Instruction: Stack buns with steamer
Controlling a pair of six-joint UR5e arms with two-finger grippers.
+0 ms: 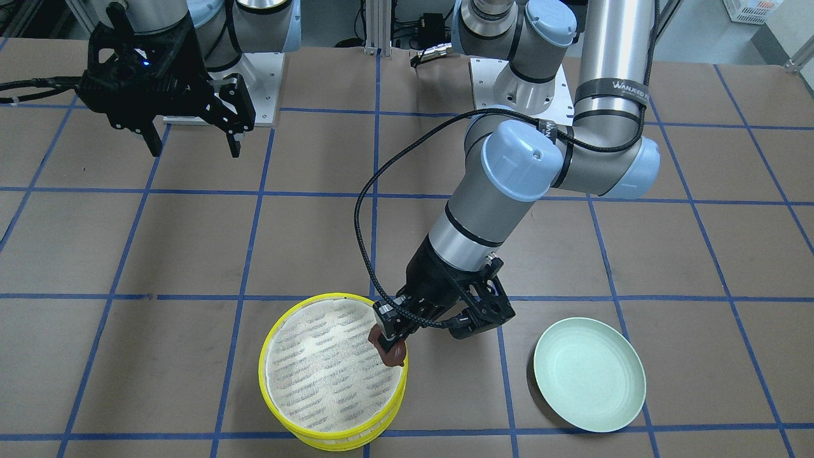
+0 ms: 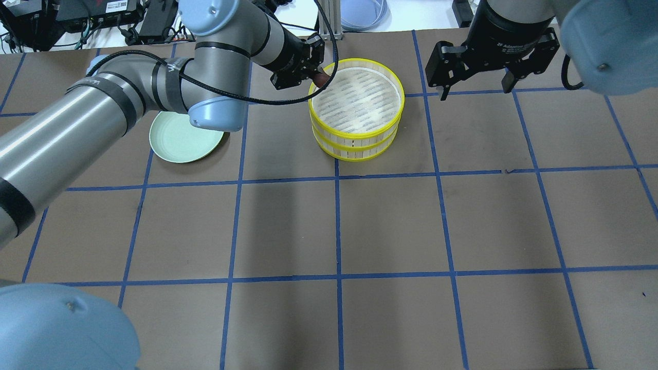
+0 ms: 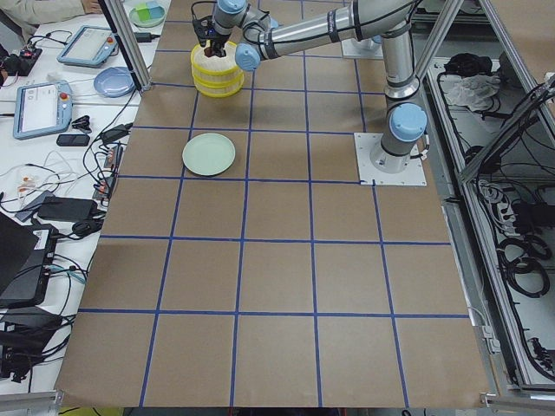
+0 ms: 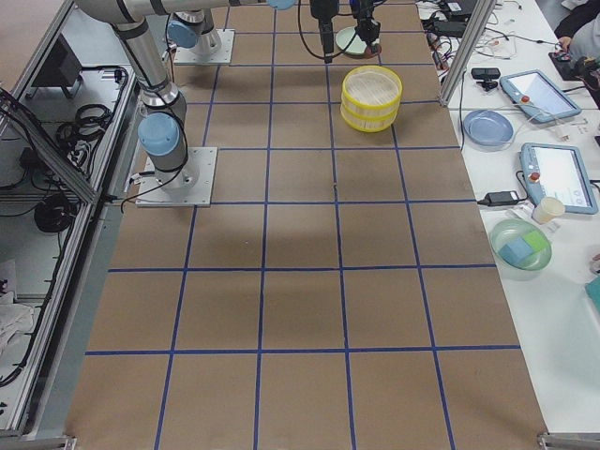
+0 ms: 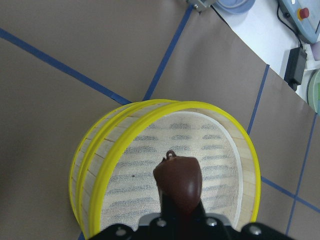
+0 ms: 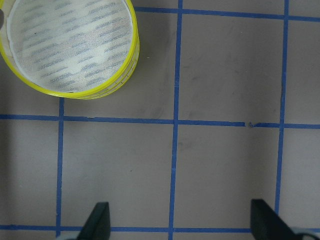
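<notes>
The steamer (image 1: 272, 332) is two yellow-rimmed tiers stacked one on the other; the top tier's white mesh floor is bare. My left gripper (image 1: 392, 337) is shut on the dark reddish-brown bun (image 1: 390, 353) and holds it just above the top tier's rim, on the side toward the plate. In the left wrist view the bun (image 5: 180, 182) hangs over the mesh inside the steamer (image 5: 125, 134). My right gripper (image 1: 191, 145) is open and empty, raised well away from the steamer (image 2: 357, 137). The cream-white bun is not in view.
A pale green plate (image 1: 589, 375) lies empty on the brown table on my left of the steamer. Blue tape lines grid the tabletop. The side table beyond the far edge holds tablets, bowls and cables (image 3: 52, 104).
</notes>
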